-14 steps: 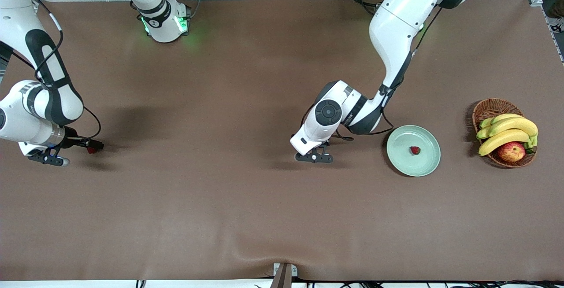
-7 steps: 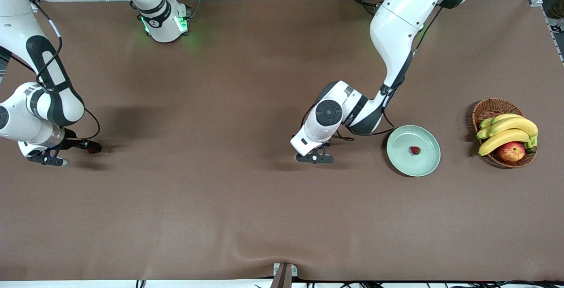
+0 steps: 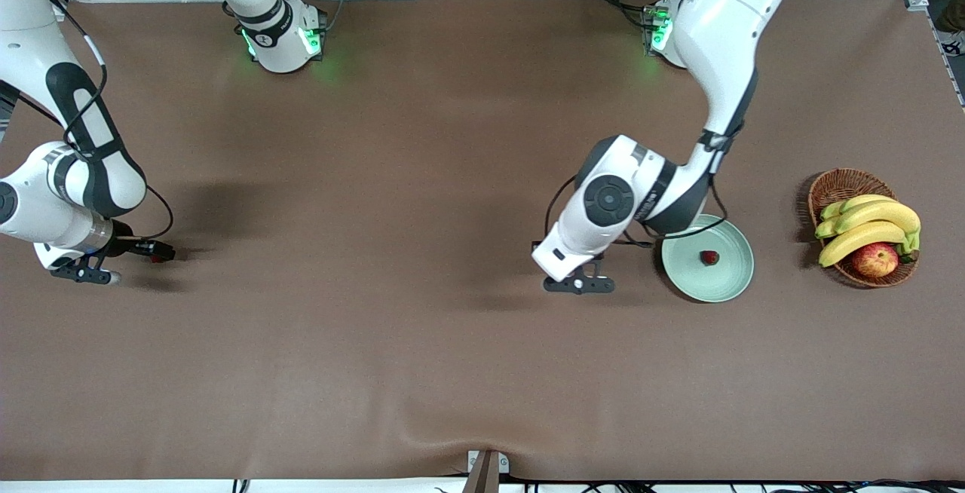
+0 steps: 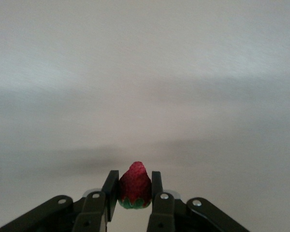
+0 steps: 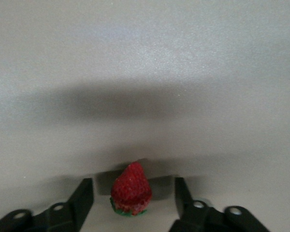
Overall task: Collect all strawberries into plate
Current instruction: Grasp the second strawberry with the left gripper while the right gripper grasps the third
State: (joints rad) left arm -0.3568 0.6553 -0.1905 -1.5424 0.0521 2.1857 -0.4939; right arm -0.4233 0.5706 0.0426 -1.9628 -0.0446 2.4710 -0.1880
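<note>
One strawberry (image 3: 709, 257) lies in the pale green plate (image 3: 727, 282). My left gripper (image 3: 579, 284) hangs over the table beside the plate's rim, on the side toward the right arm's end. It is shut on a second strawberry (image 4: 134, 186), whose tip points out between the fingers (image 4: 110, 186). My right gripper (image 3: 154, 252) is low at the right arm's end of the table. Its open fingers (image 5: 86, 189) stand either side of a third strawberry (image 5: 131, 189) lying on the cloth, with a gap on each side.
A wicker basket (image 3: 837, 184) with bananas (image 3: 871, 225) and an apple (image 3: 874, 259) stands past the plate at the left arm's end. The brown cloth has a wrinkle near the front edge (image 3: 482, 433).
My left arm has swung toward the plate, carrying its strawberry along. The right arm has barely shifted at its strawberry.
</note>
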